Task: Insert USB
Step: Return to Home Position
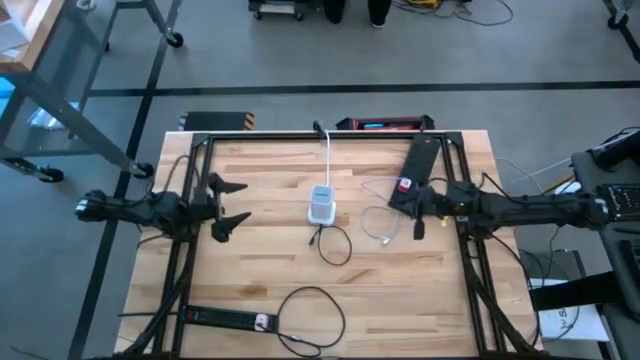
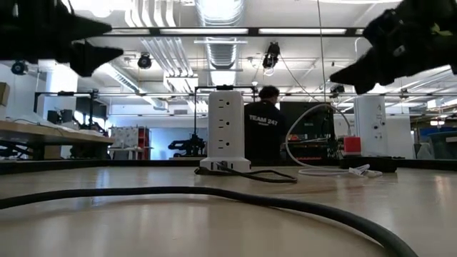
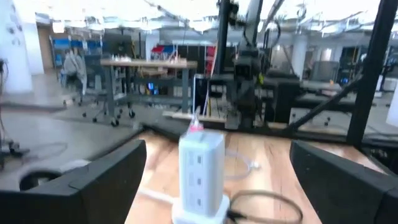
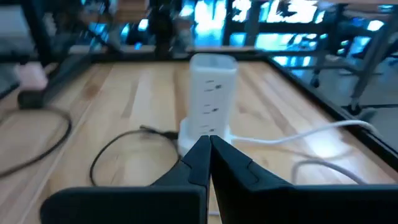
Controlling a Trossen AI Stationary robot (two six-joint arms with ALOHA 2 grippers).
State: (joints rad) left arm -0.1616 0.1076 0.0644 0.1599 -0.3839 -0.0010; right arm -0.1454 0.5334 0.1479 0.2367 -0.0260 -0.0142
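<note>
left gripper (image 1: 238, 205) spread, right gripper (image 1: 409, 207) pinched; outlet tower (image 1: 321, 205) between — upright

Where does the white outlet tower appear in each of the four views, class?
High view: white outlet tower at table centre.
Low view: standing mid-picture.
Left wrist view: straight ahead of the open left hand.
Right wrist view: straight ahead of the shut right hand.
Shared landmark: black cable at its base.
</note>
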